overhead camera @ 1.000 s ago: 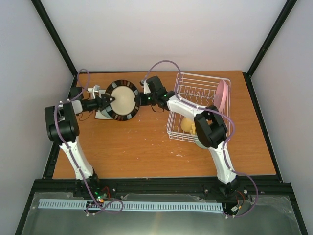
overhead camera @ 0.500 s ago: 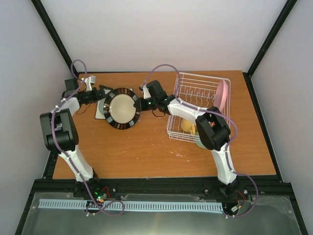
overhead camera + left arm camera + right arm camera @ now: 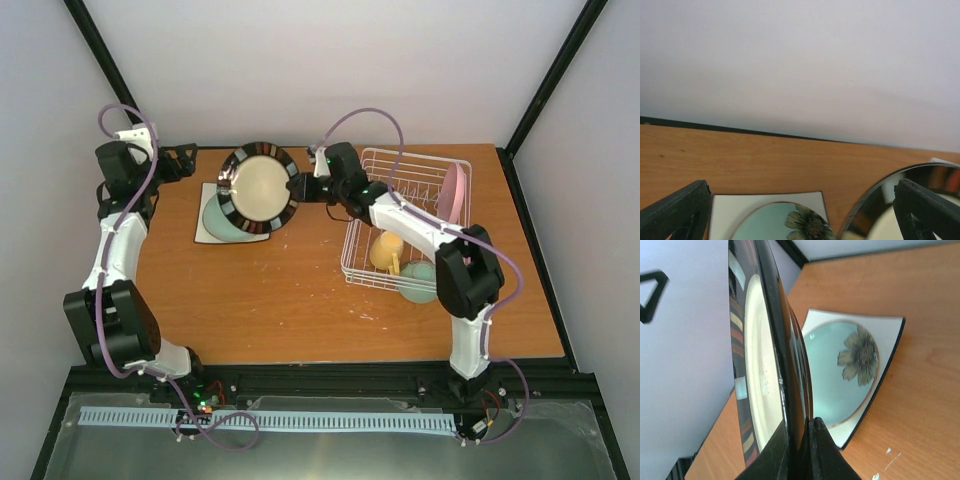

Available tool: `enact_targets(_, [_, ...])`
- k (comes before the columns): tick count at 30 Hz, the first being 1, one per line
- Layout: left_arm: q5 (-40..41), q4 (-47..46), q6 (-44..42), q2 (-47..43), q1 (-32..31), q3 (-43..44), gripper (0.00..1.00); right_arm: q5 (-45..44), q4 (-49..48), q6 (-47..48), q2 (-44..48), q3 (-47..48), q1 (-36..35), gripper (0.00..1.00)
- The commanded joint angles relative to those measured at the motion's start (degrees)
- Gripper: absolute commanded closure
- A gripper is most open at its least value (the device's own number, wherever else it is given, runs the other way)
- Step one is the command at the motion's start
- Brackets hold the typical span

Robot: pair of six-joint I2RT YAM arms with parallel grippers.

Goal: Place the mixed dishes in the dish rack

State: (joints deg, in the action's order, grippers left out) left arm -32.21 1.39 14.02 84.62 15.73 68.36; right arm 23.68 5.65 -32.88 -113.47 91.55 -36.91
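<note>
The right claw is clenched on the rack-side edge of the black-rimmed round plate, held aloft just left of the dish rack, its face turned mostly upward. The left claw, farther left of the rack, gapes wide, holding nothing.

Wooden table, a few white specks toward its front. Pale walls on three sides, black frame posts in the back corners. Black rail along the near edge, then a white slotted strip on a grey metal sheet.
</note>
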Motion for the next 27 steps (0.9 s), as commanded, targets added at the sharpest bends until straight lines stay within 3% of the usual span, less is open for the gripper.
enact_targets(1, [9.65, 1.37, -2.26, -2.63, 0.6, 0.21, 0.0, -4.58, -8.34, 1.16, 10.4, 1.17, 0.52, 0.97])
enact_targets(13, [13.76, 3.14, -4.91, -6.33, 0.78, -4.37, 0.0, -42.16, 3.25, 13.15, 30.01, -4.33, 1.25, 0.97])
enact_targets(22, [13.9, 4.05, -5.84, -8.13, 0.8, -5.7, 0.0, -69.69, 8.83, 16.77, 39.79, -10.2, 2.17, 0.97])
enact_targets(27, [13.86, 3.54, -5.68, -9.17, 0.79, -6.72, 0.0, -78.3, 13.08, 16.84, 42.63, -13.34, 2.53, 0.97])
